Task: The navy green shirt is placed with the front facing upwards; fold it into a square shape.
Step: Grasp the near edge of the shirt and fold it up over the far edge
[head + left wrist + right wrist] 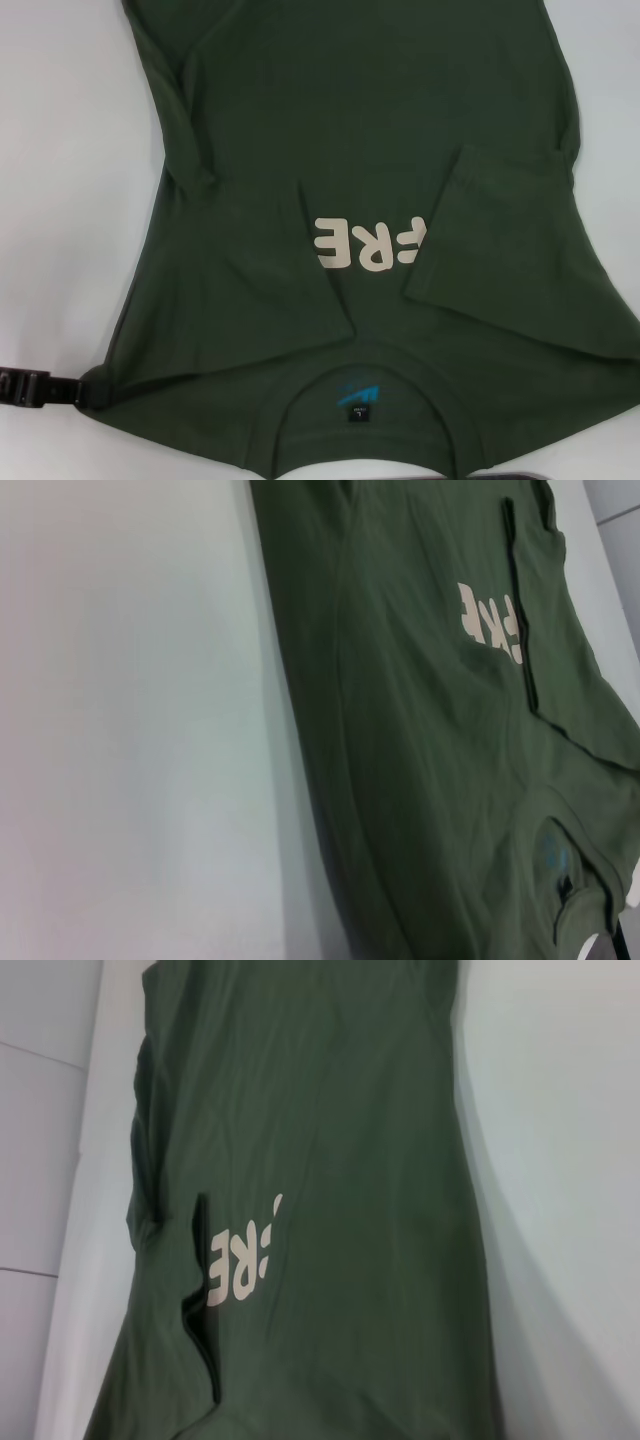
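The navy green shirt (330,130) was spread front up across a white table (60,200), its collar (360,380) nearest the robot and its body running away from it, out of the head view. The cream lettering (370,243) was partly covered. The sleeve on the robot's right (510,240) had been folded inward over the chest and lay across the end of the word; the sleeve on the robot's left (190,130) was also drawn in against the body, though more loosely, with a crease running down from it. A small black label with a blue mark (358,400) was seen inside the neck opening.

The task was judged to be at an early stage: the sleeves were tucked, but the long body had not yet been doubled over, so no square had been formed.

The left gripper (40,388) was seen low at the left shoulder corner, touching the fabric's edge; its fingers were closed on the cloth. Only a dark sliver at the near edge, on the robot's right (560,475), was seen, perhaps the right gripper; its fingers could not be judged.

The table was plain and white. In the wrist views a pale tiled floor (40,1140) was visible beyond the table's edge.
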